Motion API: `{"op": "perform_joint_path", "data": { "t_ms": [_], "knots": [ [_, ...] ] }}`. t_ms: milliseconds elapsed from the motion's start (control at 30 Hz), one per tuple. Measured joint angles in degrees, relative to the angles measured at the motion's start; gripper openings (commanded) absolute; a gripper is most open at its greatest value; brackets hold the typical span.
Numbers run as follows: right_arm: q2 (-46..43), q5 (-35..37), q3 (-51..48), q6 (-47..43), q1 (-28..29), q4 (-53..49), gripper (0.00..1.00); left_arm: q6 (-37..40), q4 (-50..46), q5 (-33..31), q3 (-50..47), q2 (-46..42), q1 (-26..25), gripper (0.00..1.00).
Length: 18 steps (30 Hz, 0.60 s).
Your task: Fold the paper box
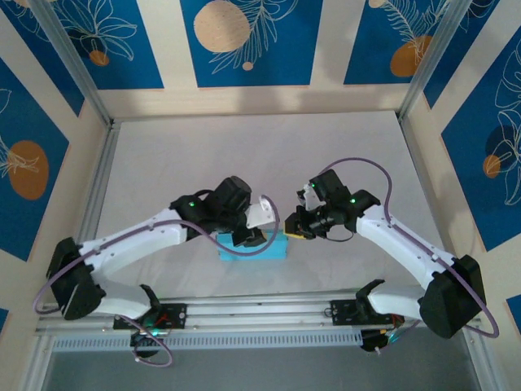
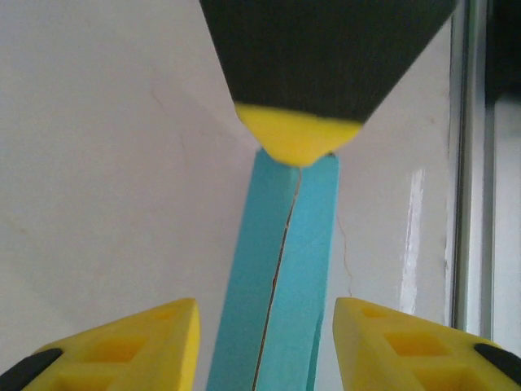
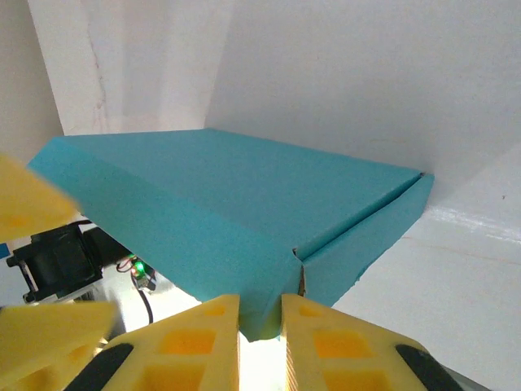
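Observation:
The paper box (image 1: 273, 247) is a three-dimensional light-blue box and sits at the near middle of the table between the two arms. My right gripper (image 1: 291, 232) is at its right end. In the right wrist view the right gripper (image 3: 260, 314) is shut on a near corner of the paper box (image 3: 220, 195). My left gripper (image 1: 248, 238) is at the box's middle. In the left wrist view the left gripper (image 2: 264, 314) stands open astride the narrow edge of the paper box (image 2: 285, 269), with a gap on each side. A yellow fingertip (image 2: 297, 134) of the right gripper meets the box's far end.
The white table (image 1: 260, 155) stretches behind the arms. An aluminium rail (image 1: 260, 309) runs along the near edge just in front of the box. Metal frame posts (image 1: 73, 61) and patterned blue walls (image 1: 244, 41) enclose the sides and back.

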Motion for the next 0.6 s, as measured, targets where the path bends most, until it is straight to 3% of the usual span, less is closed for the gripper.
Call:
{"op": "perform_joint_path", "data": {
  "t_ms": [200, 367, 600],
  "knots": [
    [0.0, 0.2, 0.1, 0.0, 0.2, -0.2, 0.2, -9.1, 1.1, -3.6, -0.5, -7.3, 0.9, 0.41],
    [0.0, 0.4, 0.2, 0.0, 0.4, -0.3, 0.2, -21.0, -0.6, -12.1, -3.5, -16.1, 2.5, 0.42],
    [0.2, 0.9, 0.6, 0.0, 0.5, -0.7, 0.2, -41.0, -10.4, -14.1, -3.5, -20.0, 14.1, 0.55]
  ]
}}
